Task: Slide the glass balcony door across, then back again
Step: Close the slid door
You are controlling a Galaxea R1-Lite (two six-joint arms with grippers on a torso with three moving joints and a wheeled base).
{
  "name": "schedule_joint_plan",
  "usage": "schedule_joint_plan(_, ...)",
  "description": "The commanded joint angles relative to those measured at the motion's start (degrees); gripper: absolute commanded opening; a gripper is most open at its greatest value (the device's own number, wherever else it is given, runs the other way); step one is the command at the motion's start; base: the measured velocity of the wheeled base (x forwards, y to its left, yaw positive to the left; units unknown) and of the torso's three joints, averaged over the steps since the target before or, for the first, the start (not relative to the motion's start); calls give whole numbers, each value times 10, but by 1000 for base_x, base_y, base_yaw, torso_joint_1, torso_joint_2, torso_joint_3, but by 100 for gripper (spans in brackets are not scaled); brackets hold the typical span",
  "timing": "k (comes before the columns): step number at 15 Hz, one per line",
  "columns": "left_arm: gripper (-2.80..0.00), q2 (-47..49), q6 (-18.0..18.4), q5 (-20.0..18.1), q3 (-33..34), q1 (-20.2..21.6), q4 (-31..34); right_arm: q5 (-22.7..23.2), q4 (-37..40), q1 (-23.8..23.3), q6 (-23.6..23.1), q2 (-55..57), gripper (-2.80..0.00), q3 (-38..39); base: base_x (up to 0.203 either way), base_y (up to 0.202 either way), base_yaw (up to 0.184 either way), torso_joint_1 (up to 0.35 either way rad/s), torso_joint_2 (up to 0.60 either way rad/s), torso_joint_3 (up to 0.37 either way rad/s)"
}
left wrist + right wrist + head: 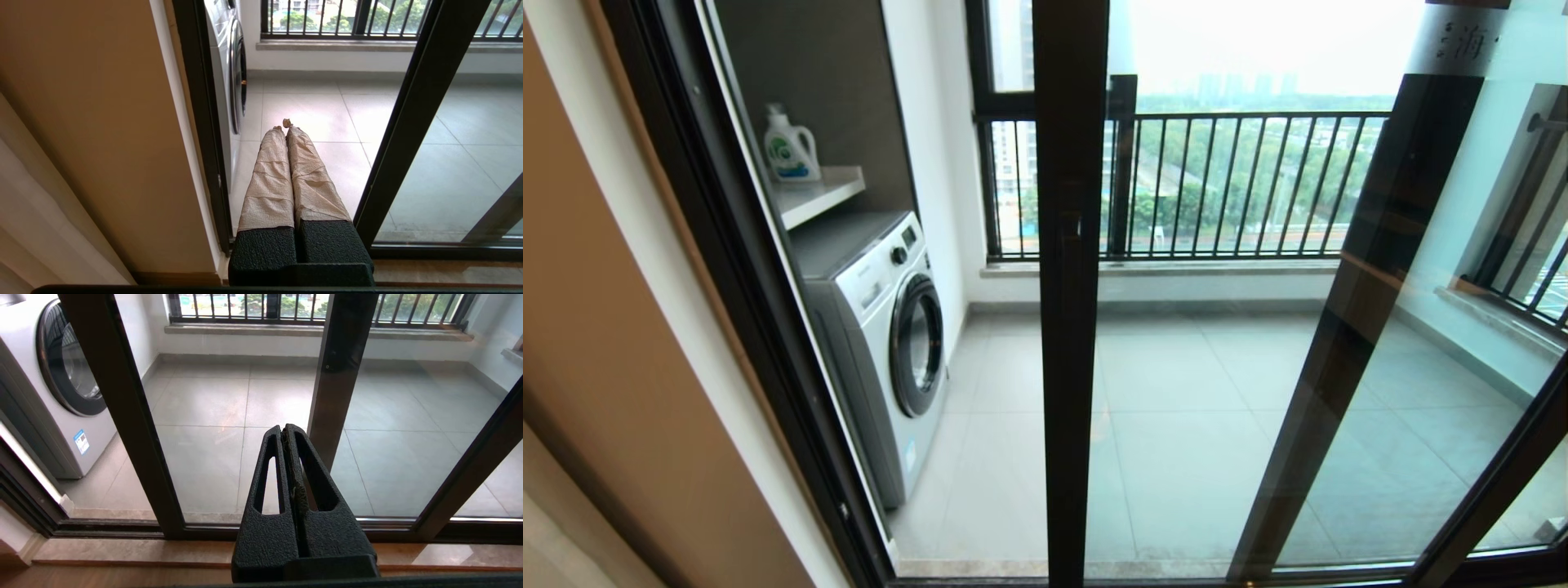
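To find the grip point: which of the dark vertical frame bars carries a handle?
The upright central bar of the glass balcony door: a short black bar handle sits on it; the slanted brown bar shows none.

Wall: tan panel (596,343) at left, white trim beside it.
Floor: pale grey tiles (1176,384) on the balcony.
Appliance: white front-load washing machine (882,327) against the left balcony wall.
Shelf: white ledge (817,194) above it, detergent bottle (789,147) on top.
Railing: black bars (1241,184), trees beyond.
Light: overcast daylight.
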Motion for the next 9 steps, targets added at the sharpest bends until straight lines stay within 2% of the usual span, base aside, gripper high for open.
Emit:
schedule_joint_plan(1,-280,1,0,0,0,0,0,-1,0,0,1,2,-280,0,0,0,0,0,0,0)
schedule_joint_plan(9,-280,1,0,0,0,0,0,-1,0,0,2,1,-280,0,0,0,0,0,0,0)
